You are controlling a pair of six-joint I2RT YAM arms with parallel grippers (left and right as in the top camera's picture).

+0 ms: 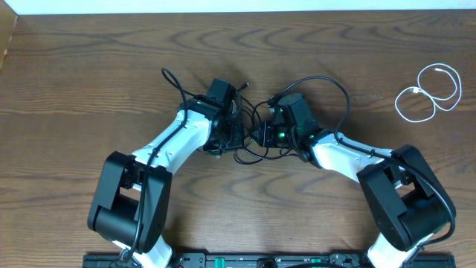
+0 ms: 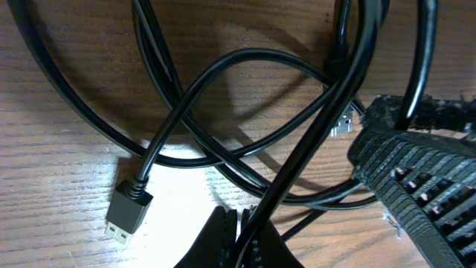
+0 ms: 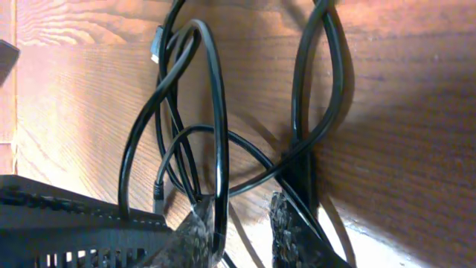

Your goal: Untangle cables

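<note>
Black cables [image 2: 253,53] tangled between both; left gripper [image 2: 242,232] clamps one, right gripper [image 3: 242,223] apart.

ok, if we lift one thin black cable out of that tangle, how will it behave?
Likely floppy: the thin black cables lie in loose curves. Probably drags neighbours along, since strands cross repeatedly. The black USB plug may snag in a loop.

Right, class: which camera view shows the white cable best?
Overhead: the white cable lies coiled, whole and unobstructed, on the table. Neither wrist view shows it; both show only black cables.
</note>
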